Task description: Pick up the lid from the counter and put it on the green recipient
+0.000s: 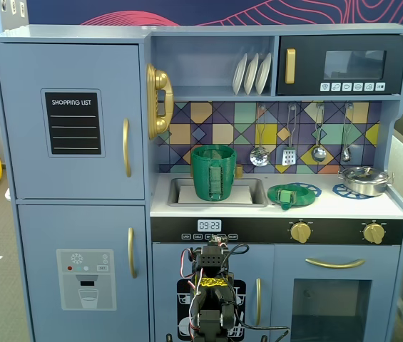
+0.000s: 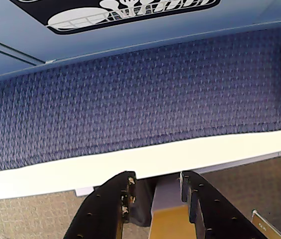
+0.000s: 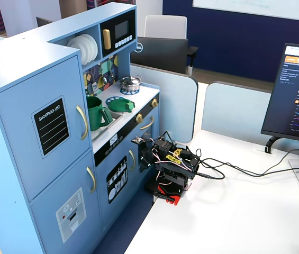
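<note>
One green lid (image 1: 287, 194) is lying on the counter, right of the sink (image 1: 252, 201) (where the green pot (image 1: 213, 172) is standing); the gripper (image 2: 156, 175) is hanging slightly open, empty.

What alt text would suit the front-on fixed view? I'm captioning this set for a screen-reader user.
A blue toy kitchen: a tall ribbed dark-green plastic pot stands in the sink, and a flat round green lid lies to its right on a blue burner ring. A shallow silver metal pot sits far right; the folded robot arm waits below the counter.
</note>
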